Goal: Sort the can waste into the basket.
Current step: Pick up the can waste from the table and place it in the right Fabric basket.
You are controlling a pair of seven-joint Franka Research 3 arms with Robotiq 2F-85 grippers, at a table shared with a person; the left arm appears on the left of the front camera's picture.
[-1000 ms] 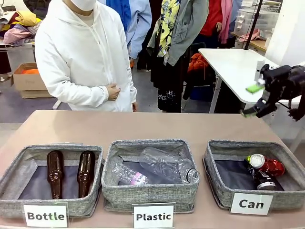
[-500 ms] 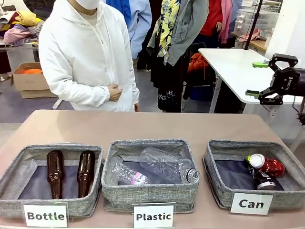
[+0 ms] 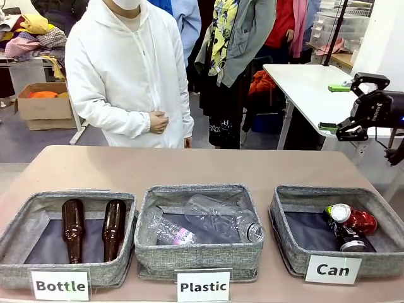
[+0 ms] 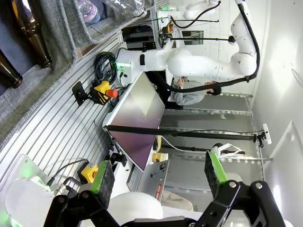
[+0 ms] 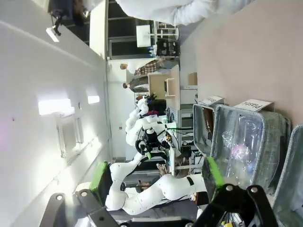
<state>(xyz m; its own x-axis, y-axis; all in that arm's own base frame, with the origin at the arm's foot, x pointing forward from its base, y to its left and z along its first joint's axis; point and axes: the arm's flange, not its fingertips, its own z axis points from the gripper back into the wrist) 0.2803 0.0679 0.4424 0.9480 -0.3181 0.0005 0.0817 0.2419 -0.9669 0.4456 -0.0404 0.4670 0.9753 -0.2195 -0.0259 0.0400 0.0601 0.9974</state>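
Front view: three grey fabric baskets stand in a row along the near edge of the brown worktop point(image 3: 189, 167). The basket point(image 3: 297, 249) at the near right corner has a white label reading "Can". Inside it, at its right end, lie both cans: the red can point(image 3: 355, 219) with its silver top facing left, and the black can point(image 3: 346, 238) just in front of it, touching it. The black can's lower part is hidden behind the basket wall.

The right pincer point(image 3: 333, 107) hangs in the air above and beyond the far right corner of the worktop, well apart from the cans, its green-padded fingers spread wide and holding nothing.

The middle basket holds clear plastic bottles point(image 3: 218, 224), and the left basket holds two brown bottles point(image 3: 93, 228). A person point(image 3: 129, 76) in white stands at the far edge.

Left wrist view: the left pincer point(image 4: 158, 172) has its fingers apart and empty, with a basket corner at the upper left.

Right wrist view: the fingers are also apart, with basket walls at the right edge, cut off.
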